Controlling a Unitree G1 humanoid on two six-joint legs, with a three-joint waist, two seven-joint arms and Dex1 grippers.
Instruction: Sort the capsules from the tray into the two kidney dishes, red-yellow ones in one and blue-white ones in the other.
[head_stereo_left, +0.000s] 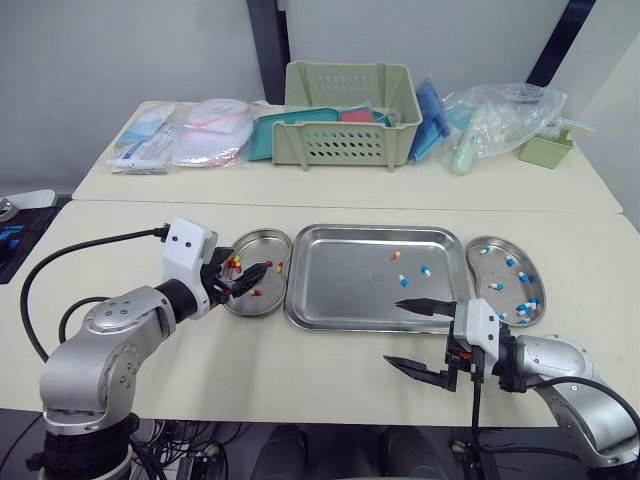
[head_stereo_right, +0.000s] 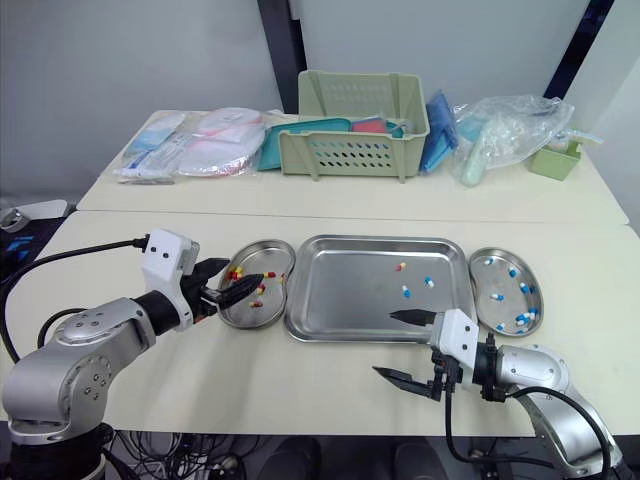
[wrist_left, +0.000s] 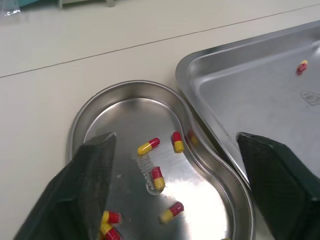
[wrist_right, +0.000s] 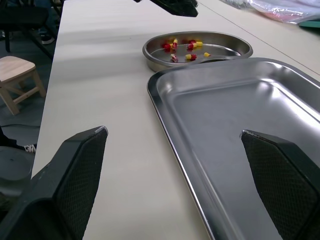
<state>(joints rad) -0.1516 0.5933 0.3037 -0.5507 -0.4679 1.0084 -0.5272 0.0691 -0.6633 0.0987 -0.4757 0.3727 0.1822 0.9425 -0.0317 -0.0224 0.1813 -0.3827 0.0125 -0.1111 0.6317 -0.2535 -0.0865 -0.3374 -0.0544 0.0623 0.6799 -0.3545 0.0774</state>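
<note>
Left gripper (head_stereo_left: 250, 277) jaws spread, hovering over the left kidney dish (wrist_left: 75, 131) and its red-yellow capsules (wrist_left: 149, 146); the dish rim butts the tray's (head_stereo_left: 340, 300) left rim. Right gripper (head_stereo_left: 393, 332) jaws spread wide across the tray's front rim near the right corner, one over the tray floor, the other over the bench (head_stereo_left: 300, 370) strip in front. Three capsules (head_stereo_left: 402, 281) lie loose in the tray's back-right area, well apart from both grippers; blue-white capsules (head_stereo_left: 525, 305) lie in the right kidney dish (head_stereo_left: 472, 275), just beside the tray.

tray (wrist_left: 250, 95) cut off at edge | red-yellow dish (wrist_left: 125, 107) partly behind pincer finger (wrist_left: 82, 190)
</note>
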